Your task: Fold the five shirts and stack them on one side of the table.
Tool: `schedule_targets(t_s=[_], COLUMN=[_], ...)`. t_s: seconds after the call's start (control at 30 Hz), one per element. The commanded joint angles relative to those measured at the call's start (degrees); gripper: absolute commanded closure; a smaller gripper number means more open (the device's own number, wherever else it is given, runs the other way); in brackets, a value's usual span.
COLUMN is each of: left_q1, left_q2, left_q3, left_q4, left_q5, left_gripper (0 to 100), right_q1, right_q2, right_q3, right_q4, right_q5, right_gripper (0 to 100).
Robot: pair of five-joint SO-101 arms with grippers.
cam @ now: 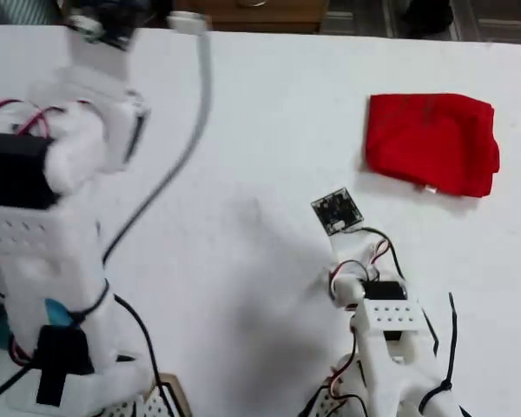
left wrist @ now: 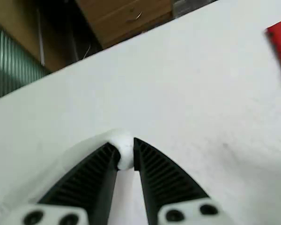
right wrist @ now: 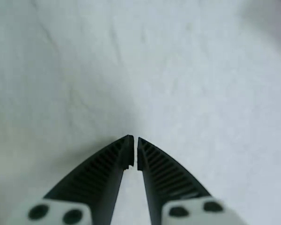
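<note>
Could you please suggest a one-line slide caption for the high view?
A folded red shirt rests flat on the white table, off to one side.

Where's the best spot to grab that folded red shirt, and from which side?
Pinch the red shirt at its near edge, coming in low from the arms' side. It lies flat in folded layers on the table, and that edge is closest, so one pinch likely catches every layer.
</note>
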Motion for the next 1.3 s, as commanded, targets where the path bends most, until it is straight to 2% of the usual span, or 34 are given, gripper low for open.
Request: schedule_targets(t_s=[0.0,0.17,0.3,0.57,0.73,0.9,1.03,1.13,1.27], left_q1=[9.3,14.9,16.5,16.2,14.2,2.5,-13.4,-24.2,-35.4], left_q2=[-0.4,-0.6,-0.9,0.4,0.4,0.4,-0.5,-2.0,-4.3], left_q3=[-3.8,-3.8,-3.8,0.1,-3.2,-6.8,-1.8,6.4,23.3], left_q4=[-1.4,-6.3,-9.7,-9.1,-7.9,0.2,1.1,1.0,0.9], left_q5=[0.4,5.4,5.5,5.5,5.5,5.5,5.5,4.7,-6.5], left_gripper=[98,98,98,98,98,98,98,98,98], right_q1=[-0.2,-0.2,-0.2,-0.2,-0.2,-0.2,-0.2,-0.2,-0.2], right_q2=[-2.0,-2.0,-2.0,-2.0,-2.0,-2.0,-2.0,-2.0,-2.0], right_q3=[-0.2,-0.2,-0.2,-0.2,-0.2,-0.2,-0.2,-0.2,-0.2], right_q4=[-0.9,-0.9,-0.9,-0.9,-0.9,-0.9,-0.9,-0.9,-0.9], right_q5=[-0.5,-0.5,-0.5,-0.5,-0.5,-0.5,-0.5,-0.5,-0.5], right_gripper=[97.9,97.9,97.9,97.9,97.9,97.9,97.9,97.9,97.9])
